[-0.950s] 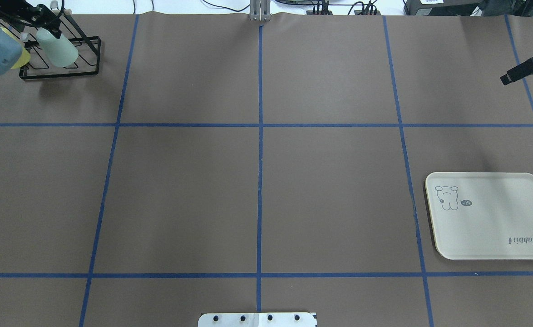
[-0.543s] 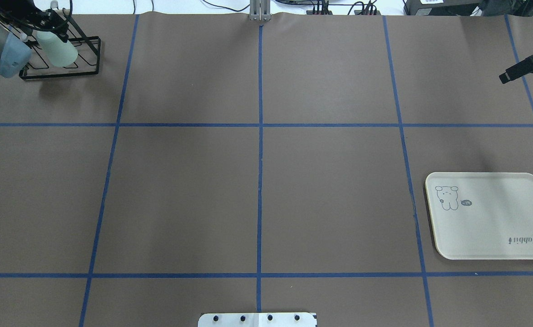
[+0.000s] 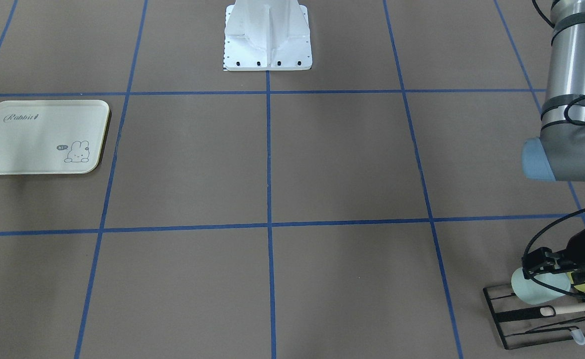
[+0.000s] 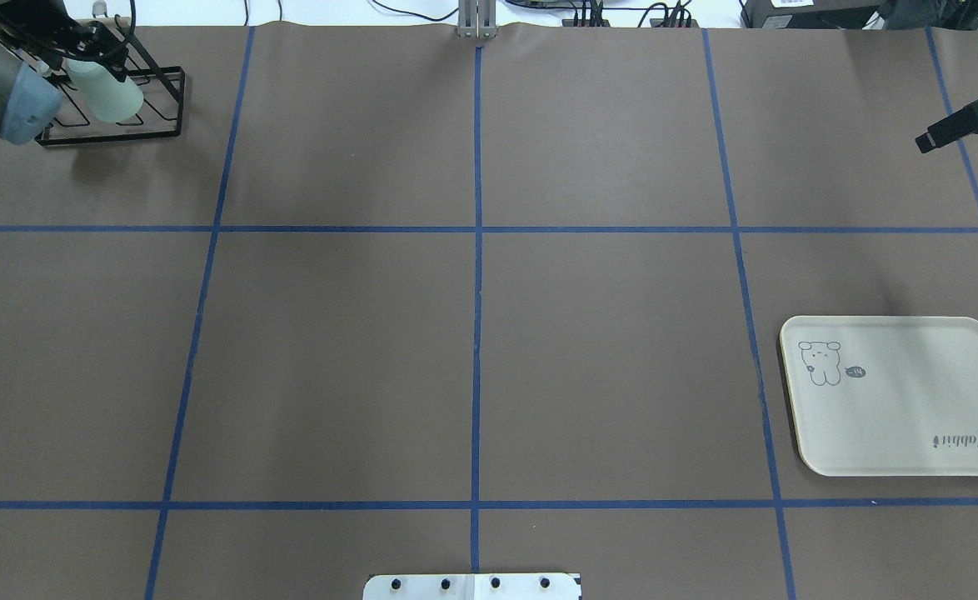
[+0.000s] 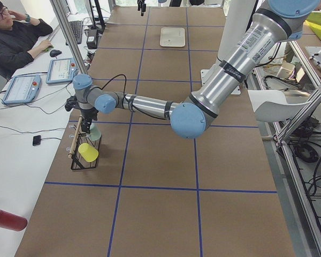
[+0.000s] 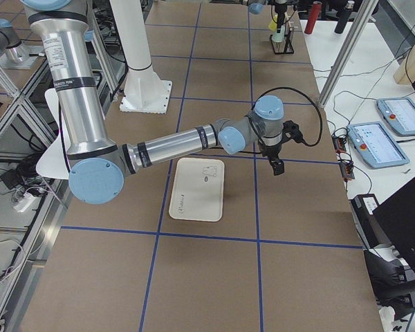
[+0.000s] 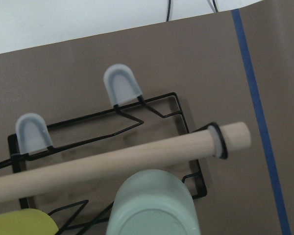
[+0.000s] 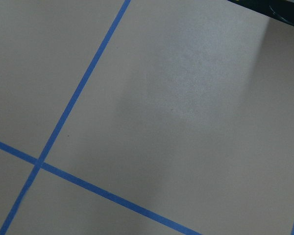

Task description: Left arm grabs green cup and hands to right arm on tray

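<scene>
The green cup (image 4: 110, 92) lies tilted on the black wire rack (image 4: 164, 100) at the table's far left. It also shows in the front view (image 3: 539, 291) and at the bottom of the left wrist view (image 7: 154, 208). My left gripper (image 3: 546, 264) hangs right over the cup's closed end, with its jaws open on either side. My right gripper (image 4: 926, 140) looks open and empty, high over the far right of the table. The cream tray (image 4: 897, 396) lies bare at the near right, apart from both grippers.
A pale yellow cup (image 5: 88, 152) sits on the same rack beside the green one. A wooden dowel (image 7: 137, 156) runs across the rack's top. The robot's white base plate (image 3: 267, 50) stands at the table's middle edge. An operator (image 5: 13, 37) sits beyond the table's far edge.
My left arm has lowered its gripper slightly over the green cup. The cup has not moved. My right gripper has drifted slightly left.
</scene>
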Available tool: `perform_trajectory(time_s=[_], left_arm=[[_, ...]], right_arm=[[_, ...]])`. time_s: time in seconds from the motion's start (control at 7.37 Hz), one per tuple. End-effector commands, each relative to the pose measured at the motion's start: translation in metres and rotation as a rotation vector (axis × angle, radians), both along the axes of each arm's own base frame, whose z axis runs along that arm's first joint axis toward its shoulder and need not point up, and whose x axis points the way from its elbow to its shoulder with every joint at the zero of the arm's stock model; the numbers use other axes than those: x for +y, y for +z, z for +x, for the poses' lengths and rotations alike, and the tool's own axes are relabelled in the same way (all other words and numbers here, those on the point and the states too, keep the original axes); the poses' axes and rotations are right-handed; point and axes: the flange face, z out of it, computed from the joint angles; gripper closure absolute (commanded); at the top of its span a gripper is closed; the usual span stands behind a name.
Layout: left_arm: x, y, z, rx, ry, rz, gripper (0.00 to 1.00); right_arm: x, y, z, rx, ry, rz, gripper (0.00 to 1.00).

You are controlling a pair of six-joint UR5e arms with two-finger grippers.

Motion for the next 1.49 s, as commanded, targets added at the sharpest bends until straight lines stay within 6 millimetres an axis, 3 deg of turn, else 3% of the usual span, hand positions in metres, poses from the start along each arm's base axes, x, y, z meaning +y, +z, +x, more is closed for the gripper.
perform_trajectory(time_s=[0.0, 0.14, 0.41, 0.81, 0.95, 1.36], left_arm=[[0.0, 0.0, 0.001, 0.0, 0.0, -0.002, 0.15], [0.0, 0.001, 0.001, 0.0, 0.0, -0.003, 0.28], [0.001, 0.001, 0.001, 0.0, 0.0, -0.004, 0.41], [0.0, -0.003, -0.004, 0.003, -0.01, 0.0, 0.77], [-0.001, -0.005, -0.006, 0.006, -0.012, 0.004, 0.83], [-0.001, -0.022, -0.027, 0.026, -0.03, 0.024, 0.84]], right_arm=[[0.0, 0.0, 0.0, 0.0, 0.0, 0.0, 0.0], [0.0, 0.0, 0.0, 0.0, 0.0, 0.0, 0.0], [0.0, 0.0, 0.0, 0.0, 0.0, 0.0, 0.0], [0.0, 0.0, 0.0, 0.0, 0.0, 0.0, 0.0], [0.0, 0.0, 0.0, -0.001, -0.001, 0.0, 0.0], [0.0, 0.0, 0.0, 0.0, 0.0, 0.0, 0.0]])
